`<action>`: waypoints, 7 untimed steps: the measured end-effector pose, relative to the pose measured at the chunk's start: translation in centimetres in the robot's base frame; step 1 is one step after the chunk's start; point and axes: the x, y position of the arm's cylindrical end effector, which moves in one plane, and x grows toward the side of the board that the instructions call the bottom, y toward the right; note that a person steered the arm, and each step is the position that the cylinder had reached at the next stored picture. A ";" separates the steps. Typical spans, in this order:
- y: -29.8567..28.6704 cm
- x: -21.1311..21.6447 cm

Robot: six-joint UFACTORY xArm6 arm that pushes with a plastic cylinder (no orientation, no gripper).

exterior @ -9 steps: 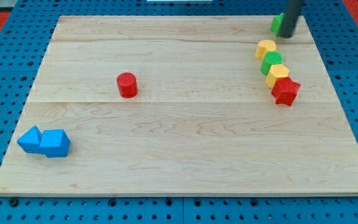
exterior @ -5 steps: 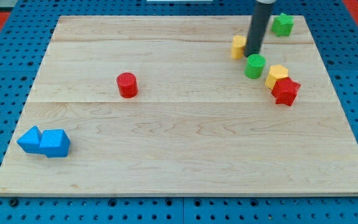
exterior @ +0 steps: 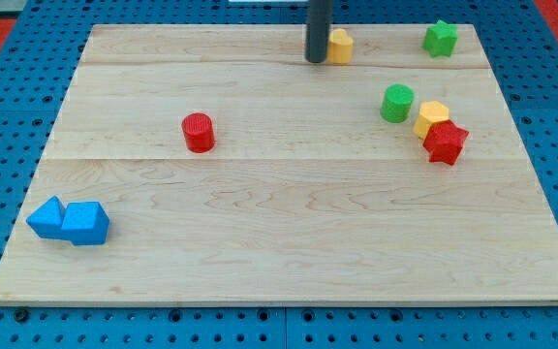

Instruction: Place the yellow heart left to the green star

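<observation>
So the yellow heart (exterior: 340, 46) is sitting up near the view's top edge of the board (exterior: 279, 242), level with the green star (exterior: 441, 38) and well off to the star's left, with bare wood between them. Our tip (exterior: 316, 59) is right against the heart's far side from the star, touching or nearly so. There's nothing to clench on this rod, it just leans on things, and right now it's holding nothing.

We'd guess the heart is light, hard and slick on the wood, so it'll skate and spin if poked off-centre. Best contact looks like the middle of its flat side, low down. The green cylinder (exterior: 396, 103), yellow block (exterior: 432, 117) and red star (exterior: 445, 142) sit below the green star, out of the way.
</observation>
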 end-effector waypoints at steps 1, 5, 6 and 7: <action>1.5 -1.6; 8.7 1.8; 17.7 3.3; 21.8 6.6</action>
